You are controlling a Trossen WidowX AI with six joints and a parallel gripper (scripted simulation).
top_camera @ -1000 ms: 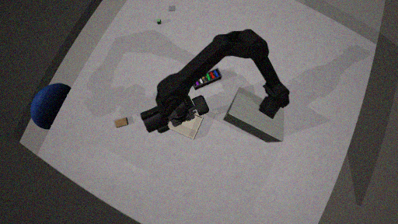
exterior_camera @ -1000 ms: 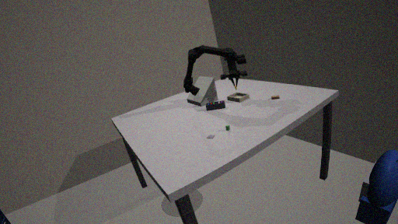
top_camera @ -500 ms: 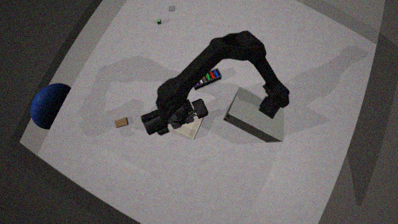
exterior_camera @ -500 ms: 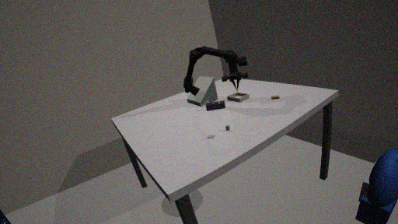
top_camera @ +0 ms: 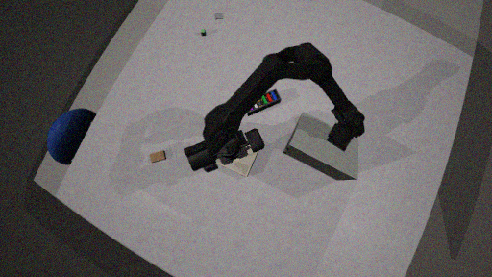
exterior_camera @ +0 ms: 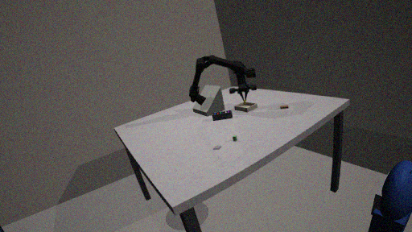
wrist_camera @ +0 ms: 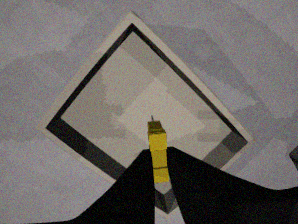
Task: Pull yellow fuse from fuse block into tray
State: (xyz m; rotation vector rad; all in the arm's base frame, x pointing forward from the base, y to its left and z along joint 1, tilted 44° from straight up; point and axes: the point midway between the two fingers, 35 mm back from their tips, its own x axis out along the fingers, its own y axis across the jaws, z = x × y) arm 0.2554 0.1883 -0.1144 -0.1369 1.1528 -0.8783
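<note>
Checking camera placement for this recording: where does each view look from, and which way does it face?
Top: above the table, facing down; nearly the whole arm shows, hiding part of the tray.
Exterior: off the table's side, facing across it; arm and fingers show.
Wrist: on the arm, facing down past the fingers into the tray.
Exterior and wrist share the tray and fingers.

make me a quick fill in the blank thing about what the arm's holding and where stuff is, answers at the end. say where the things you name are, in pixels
The jaws [exterior_camera: 245,101] are closed on the fuse [exterior_camera: 245,101] [wrist_camera: 158,150], whose colour is ____. In the wrist view, below it lies the open ____. The sphere [top_camera: 71,136] in the top view is ____. In the exterior view, the small cube [exterior_camera: 235,138] on the table [exterior_camera: 177,161] is ____.

Missing words: yellow; tray; blue; green
</note>
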